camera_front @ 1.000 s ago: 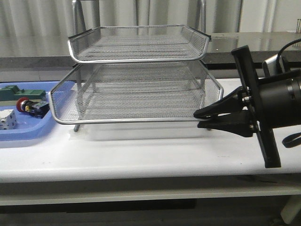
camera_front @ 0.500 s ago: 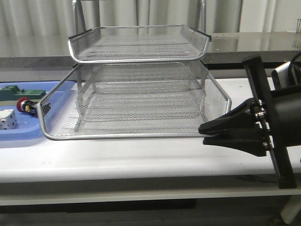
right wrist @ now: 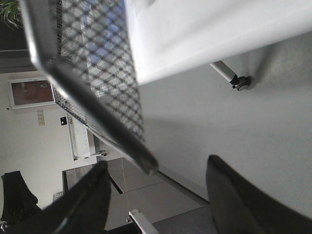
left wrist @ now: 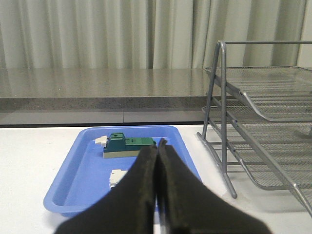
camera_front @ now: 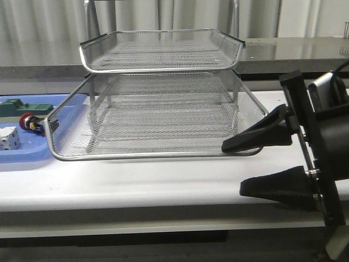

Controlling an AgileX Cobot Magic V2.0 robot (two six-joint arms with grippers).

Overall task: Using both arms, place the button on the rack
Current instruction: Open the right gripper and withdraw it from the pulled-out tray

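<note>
At far left of the front view, the blue tray [camera_front: 32, 155] holds the button [camera_front: 27, 121], a green block [camera_front: 22, 106] and a white cube part [camera_front: 8, 140]; the button is ungrasped, so pick-up and placing are all still to do. At bottom centre in the left wrist view, the left gripper [left wrist: 157, 161] hangs above that tray, jaws pressed together on nothing. Across the middle, the rack [camera_front: 158, 103] has empty tiers, its lowest one drawn forward. At lower right, the right gripper [camera_front: 248, 166] has its jaws spread, the upper finger at that tier's front corner.
</note>
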